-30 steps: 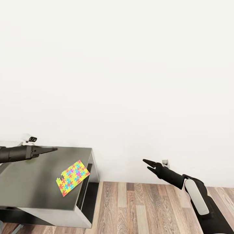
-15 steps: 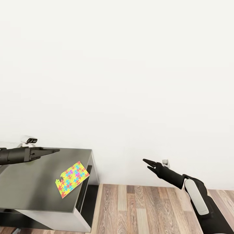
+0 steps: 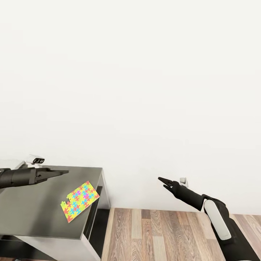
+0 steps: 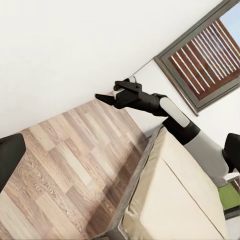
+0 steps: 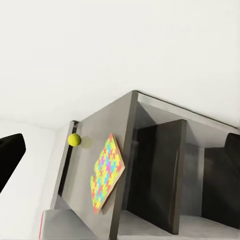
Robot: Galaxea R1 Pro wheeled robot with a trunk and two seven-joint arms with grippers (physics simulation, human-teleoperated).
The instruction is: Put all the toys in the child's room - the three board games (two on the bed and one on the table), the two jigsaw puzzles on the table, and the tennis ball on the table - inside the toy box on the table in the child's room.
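Head view: dark grey end section of the table (image 3: 32, 214) at lower left, plain white wall (image 3: 145, 90) behind, wood-plank floor (image 3: 156, 232) to its right.

One thin flat jigsaw puzzle sheet, bright yellow/pink/green/blue/orange (image 3: 79, 200), lies flat on the table top near the right edge, rotated diagonal to that edge. In the right wrist view the same sheet (image 5: 106, 172) sits by the table edge, above the open dark shelf compartments of the end section.

Small yellow-green tennis ball (image 5: 74, 139) sits on the table top, apart from the puzzle sheet, closer to the wall side. In the head view the left arm covers that spot, so the ball can't be made out there.

Left claw (image 3: 59, 172): black, held over the table top, pointing toward the table's right end, above and clear of the puzzle. Fingers are wide apart, nothing between them. White wrist camera sits on top of the arm.

Right claw (image 3: 164, 182): out over the floor, well apart from the table, pointing toward the wall. Fingers spread a little, nothing held. The left wrist view shows it too (image 4: 107, 99), fingers parted, empty, in front of the wall.

Left wrist view also has the beige mattress bed with grey frame (image 4: 170, 200) beside the floor, and a slatted window (image 4: 205, 55) on the wall.
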